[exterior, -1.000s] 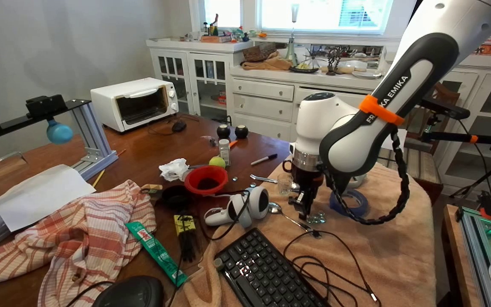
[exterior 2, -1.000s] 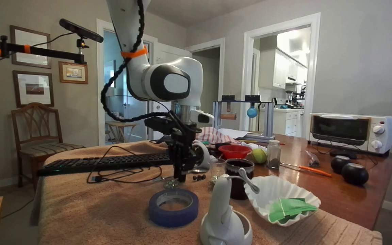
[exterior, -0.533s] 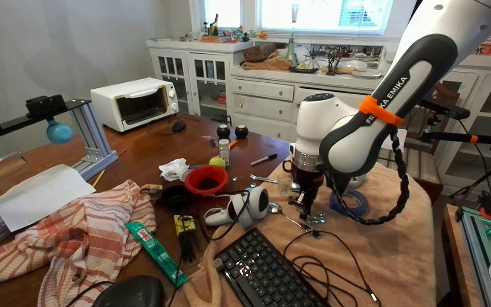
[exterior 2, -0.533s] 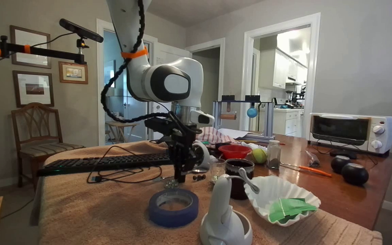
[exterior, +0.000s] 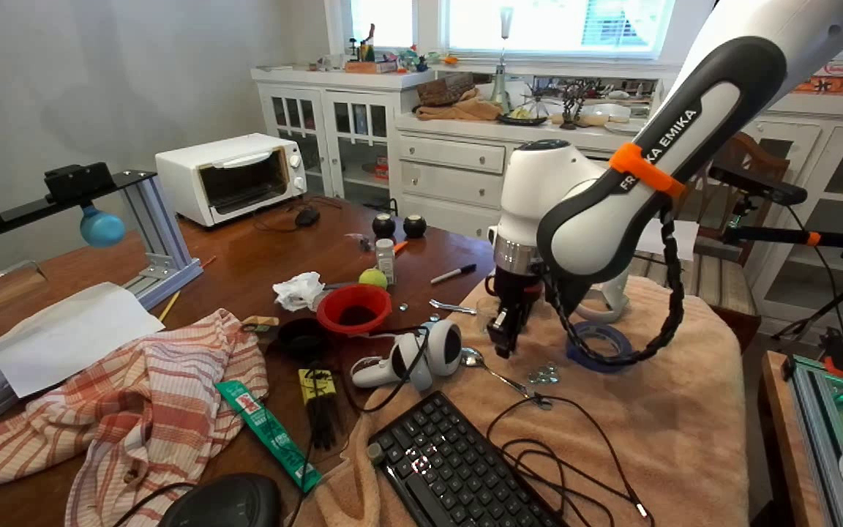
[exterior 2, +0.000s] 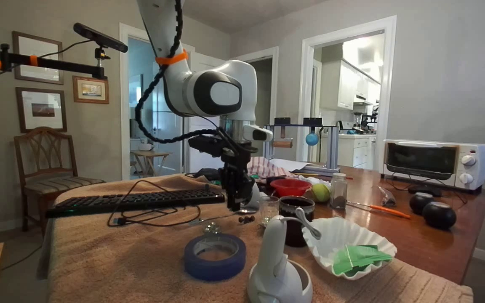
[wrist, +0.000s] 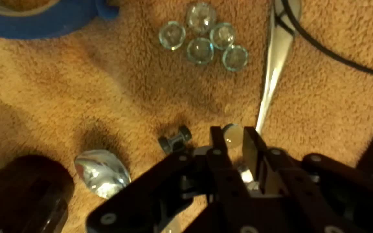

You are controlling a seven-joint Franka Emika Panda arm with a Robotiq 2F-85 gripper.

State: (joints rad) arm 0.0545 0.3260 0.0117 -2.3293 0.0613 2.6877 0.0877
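Note:
My gripper is shut on a small clear glass bead, held between its fingertips (wrist: 233, 137) in the wrist view. The held bead (wrist: 234, 136) looks round and pale. In both exterior views the gripper (exterior: 503, 350) (exterior 2: 234, 207) hangs above the tan towel. Several more clear beads (wrist: 200, 50) lie grouped on the towel, apart from the gripper; they also show in both exterior views (exterior: 543, 375) (exterior 2: 212, 227). A small dark spool-shaped piece (wrist: 175, 140) lies left of the fingers in the wrist view. A spoon handle (wrist: 275, 61) runs close to the right finger; the gripper hides its bowl.
Blue tape (exterior 2: 214, 257), a clear glass (exterior 2: 269, 206), a dark mug (exterior 2: 296, 214) and a white controller (exterior 2: 278, 269) stand around the gripper. A white fluted bowl (exterior 2: 326, 235) holds green packets. A keyboard (exterior: 458, 461), loose cables and a white headset-like controller (exterior: 443, 348) lie nearby.
The gripper has risen off the towel and moved away from the bead group, towards the left in an exterior view. The bead group is now uncovered. Other things have stayed in place.

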